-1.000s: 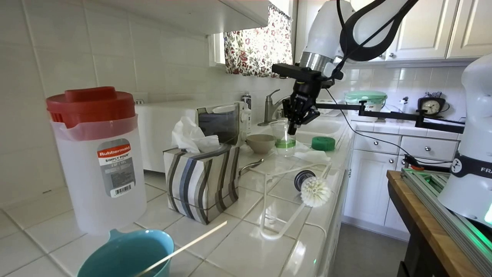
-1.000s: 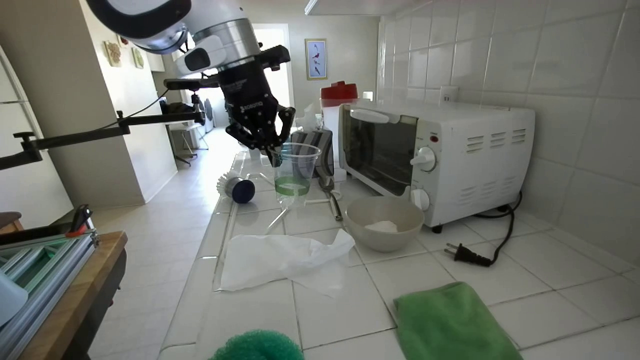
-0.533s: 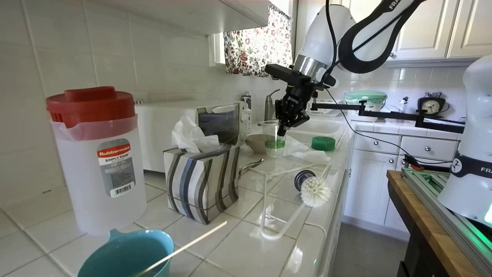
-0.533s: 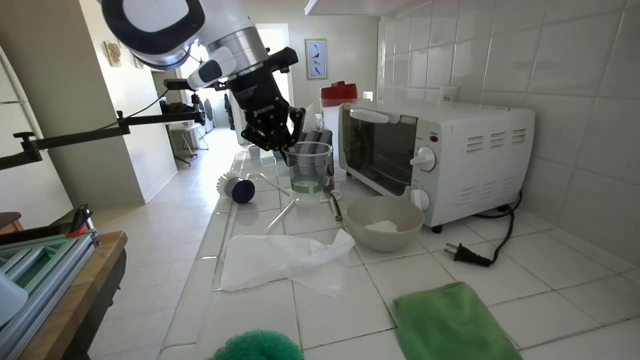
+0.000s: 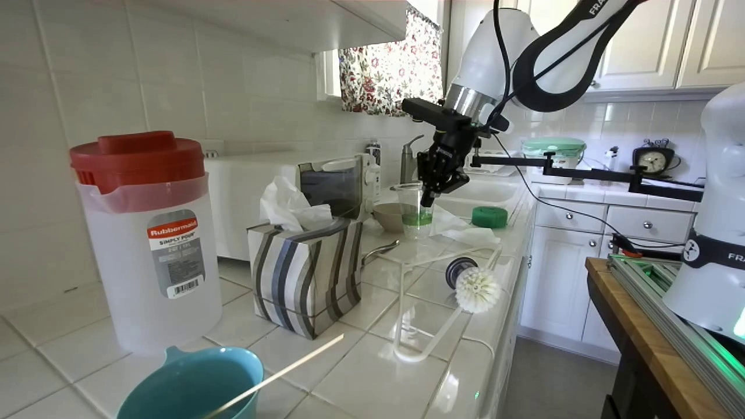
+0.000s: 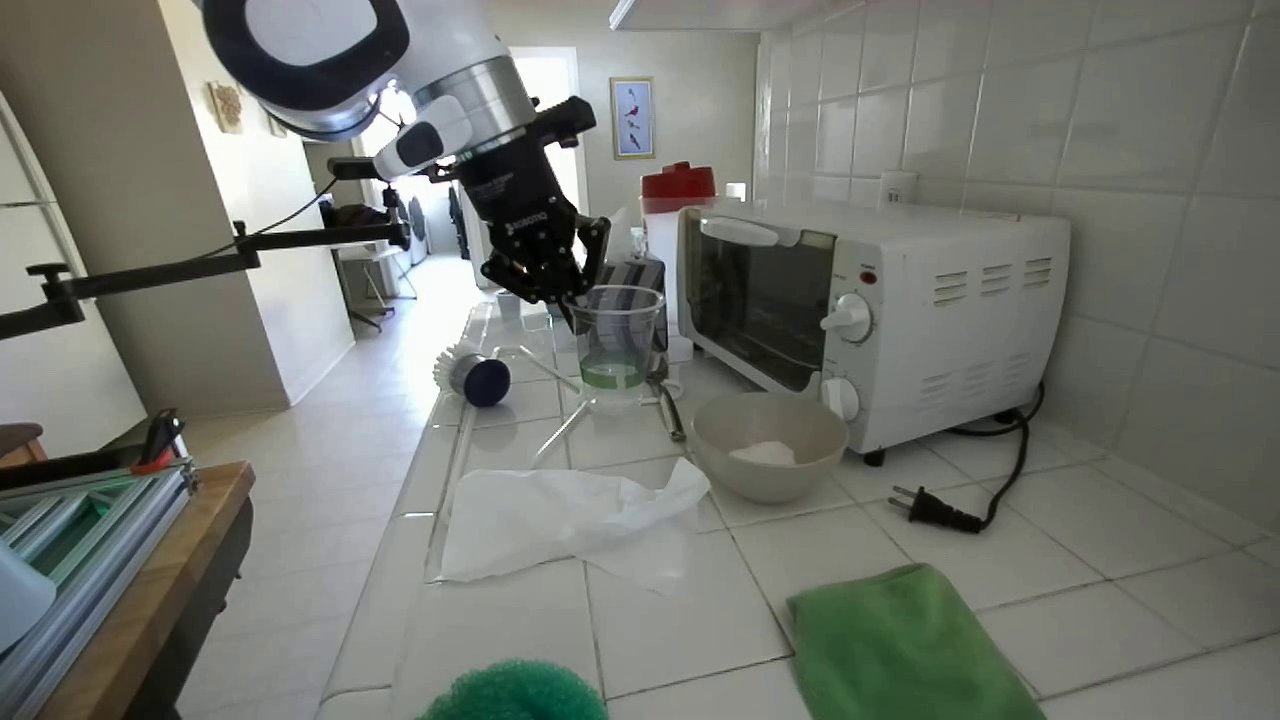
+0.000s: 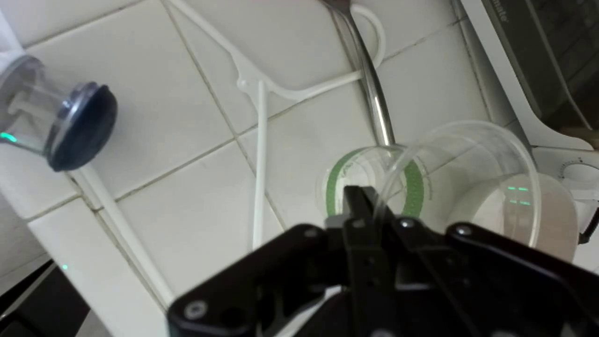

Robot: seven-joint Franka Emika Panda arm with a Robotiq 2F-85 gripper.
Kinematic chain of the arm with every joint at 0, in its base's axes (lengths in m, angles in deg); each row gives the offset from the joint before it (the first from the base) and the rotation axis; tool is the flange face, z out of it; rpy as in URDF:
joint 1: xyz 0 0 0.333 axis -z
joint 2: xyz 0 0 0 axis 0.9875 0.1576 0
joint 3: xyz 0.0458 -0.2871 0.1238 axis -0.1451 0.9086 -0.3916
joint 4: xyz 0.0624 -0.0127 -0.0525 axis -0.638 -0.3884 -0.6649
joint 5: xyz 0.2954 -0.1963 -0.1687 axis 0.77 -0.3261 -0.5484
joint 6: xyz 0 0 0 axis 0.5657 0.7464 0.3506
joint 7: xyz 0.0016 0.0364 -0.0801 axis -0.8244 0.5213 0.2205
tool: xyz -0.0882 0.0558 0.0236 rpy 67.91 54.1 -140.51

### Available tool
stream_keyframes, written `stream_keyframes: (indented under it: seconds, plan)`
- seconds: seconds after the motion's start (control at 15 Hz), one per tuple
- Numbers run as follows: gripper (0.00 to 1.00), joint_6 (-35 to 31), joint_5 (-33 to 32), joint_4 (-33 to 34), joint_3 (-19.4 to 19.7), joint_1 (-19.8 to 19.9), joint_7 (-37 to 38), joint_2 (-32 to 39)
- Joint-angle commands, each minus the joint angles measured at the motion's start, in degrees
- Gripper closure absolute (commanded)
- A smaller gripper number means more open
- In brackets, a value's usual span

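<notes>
The jaws are pressed together on the rim of a clear plastic cup (image 6: 615,345), pinching its left edge as seen in an exterior view. The cup is mouth up, close to upright, over the white tiled table (image 6: 700,640); cannot tell whether its base touches the tiles.

Change: over the last second the arm (image 5: 489,64) carries the cup a short way toward the toaster oven (image 6: 950,320), visible in both exterior views. Nearly all of this falls in the earlier half; from half a second ago to now, jaws and cup hardly shift. Judgement: the grip survives the move and the handling is at a pause. The bowl (image 6: 745,482), near and right of the cup in an exterior view, stays put.

Writing: the pitcher (image 5: 137,256) bears a label (image 5: 177,254) reading "Rubbermaid", white on red, with "SIMPLY POUR" below. "ROBOTIQ" is on the black housing (image 6: 515,190) above the jaws; "FRA", cut off, on the base (image 5: 707,297) and upper arm. Wrist view, far right: "mate" on the toaster oven's dark front, rest out of frame. Print beside the cup's green band (image 7: 414,189) is too fine to read.
</notes>
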Motion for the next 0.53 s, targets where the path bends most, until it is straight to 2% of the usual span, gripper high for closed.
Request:
stream_keyframes:
  seconds: [0.0,0.47]
  plan:
    - [0.99,-0.68,-0.77,0.15,-0.15,0.20,0.14,0.42]
    - [0.99,-1.01,-1.50,0.66,-0.71,0.32,0.49,2.39]
